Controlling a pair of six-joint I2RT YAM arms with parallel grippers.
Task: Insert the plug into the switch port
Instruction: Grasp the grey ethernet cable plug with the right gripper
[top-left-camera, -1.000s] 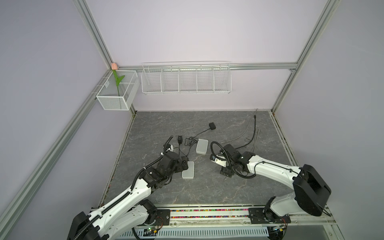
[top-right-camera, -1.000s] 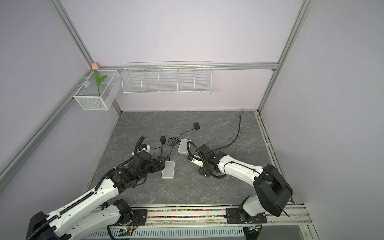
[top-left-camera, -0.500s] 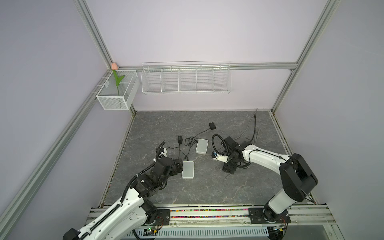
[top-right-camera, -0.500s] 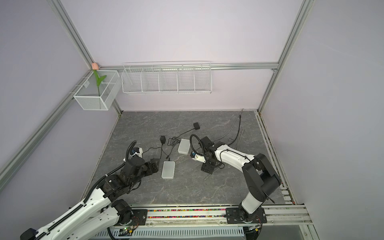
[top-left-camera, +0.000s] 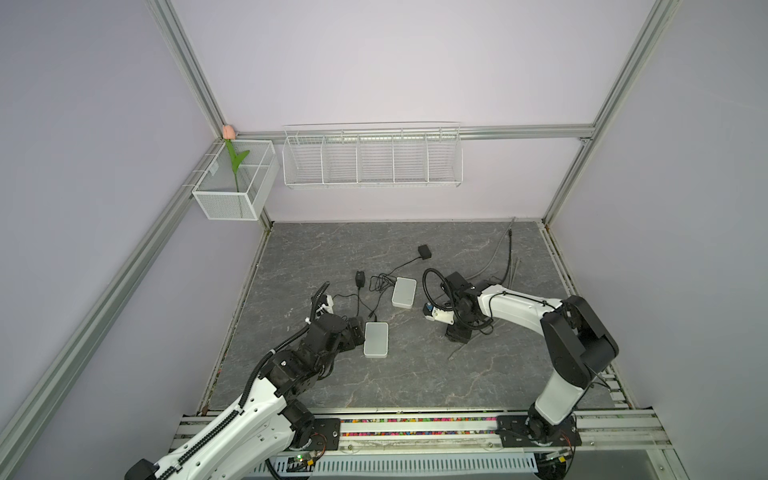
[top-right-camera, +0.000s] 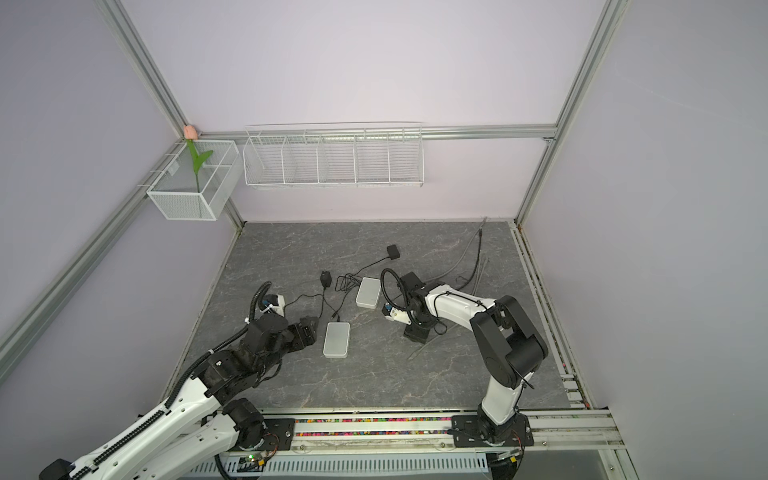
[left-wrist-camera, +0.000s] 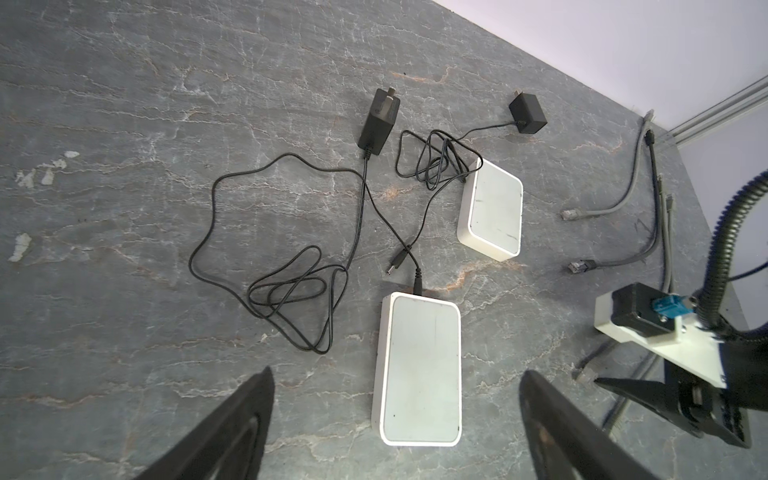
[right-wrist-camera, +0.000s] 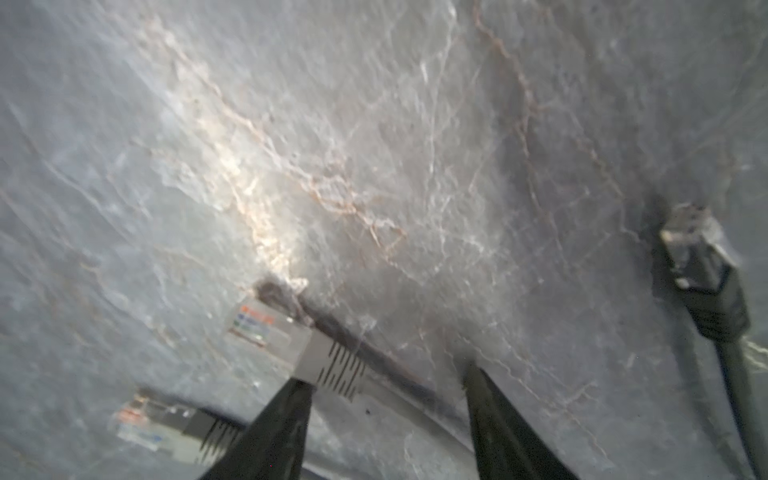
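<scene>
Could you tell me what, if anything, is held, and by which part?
Nothing is held: the right tool straddles the grey Ethernet cable behind its plug; the left tool is open.

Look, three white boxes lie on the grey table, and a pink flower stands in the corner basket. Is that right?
No, only the number is wrong: two white boxes lie on the grey table, not three. The left wrist view shows both, the nearer box and the farther box. The pink flower does stand in the corner basket.
</scene>
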